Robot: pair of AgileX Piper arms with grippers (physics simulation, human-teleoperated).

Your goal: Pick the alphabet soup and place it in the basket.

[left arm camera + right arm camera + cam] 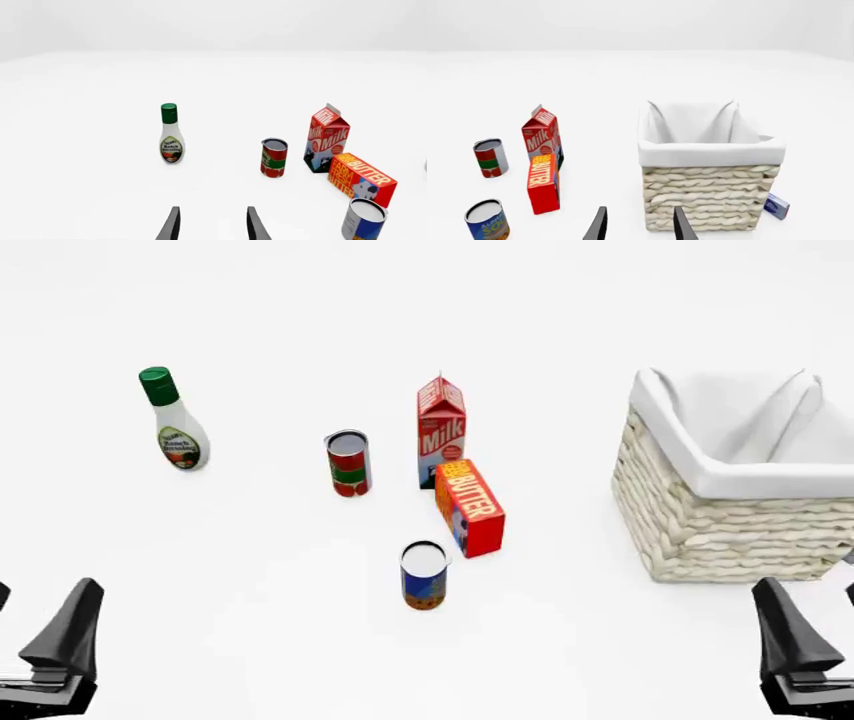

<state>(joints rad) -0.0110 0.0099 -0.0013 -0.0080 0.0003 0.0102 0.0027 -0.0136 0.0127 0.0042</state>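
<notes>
Your left pincer, released and empty, has the upright alphabet soup ahead toward the desk's middle, roughly midway between both arms.

Left pincer spread, empty. Ahead on desk: dressing bottle, red-green can, milk carton, butter box, soup can.

Soup can upright, basket apart
</notes>
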